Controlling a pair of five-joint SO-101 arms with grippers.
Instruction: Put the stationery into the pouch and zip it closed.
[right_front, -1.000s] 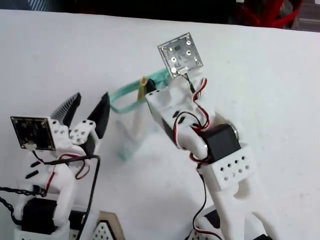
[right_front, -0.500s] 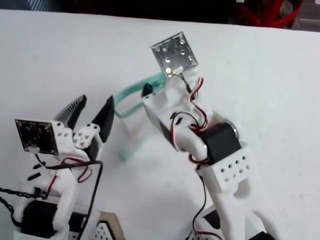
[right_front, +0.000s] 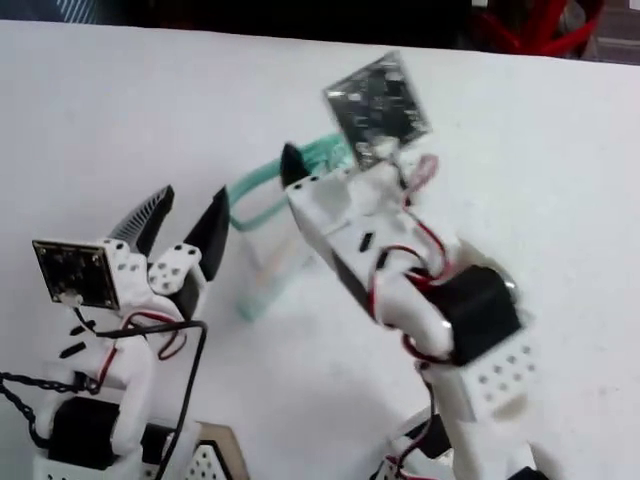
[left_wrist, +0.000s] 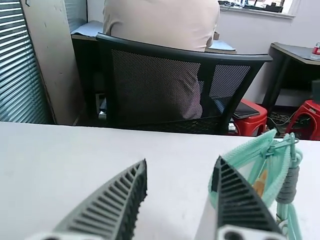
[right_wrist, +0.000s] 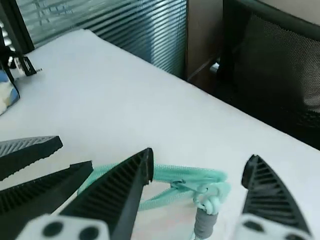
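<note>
At the middle of the table, the pouch lies flat. Its teal zip rim is spread into an open loop at the end farthest from the arm bases.

Right arm: the right gripper hangs over that rim with its fingers wide apart and holding nothing. The grey zip pull lies below and between them. Judgement: this station suits a release over the mouth, and it leaves the gripper near the pull for the closing step.

Left arm: the left gripper stands just beside the pouch on its left, fingers likewise parted and empty. One finger is close to the rim, but contact cannot be confirmed. Judgement: it is posted to steady the pouch while the other arm works the zip.

Contents: in the left wrist view an orange item shows through the pouch wall near the mouth. What it is cannot be told.

Differences noted:
- One second ago a yellow stick-shaped item stood at the right gripper's fingers, at the pouch mouth.
- Half a second ago it was no longer there, and the high view does not show it now. Judgement: it has likely gone into the pouch.
- The right arm's wrist has swung toward the far right, and its elbow has shifted toward the near right.
- The left gripper is little altered over the second.
- The pouch rim lies much where it did.

Status: the zip is open and closure is not yet done
</note>
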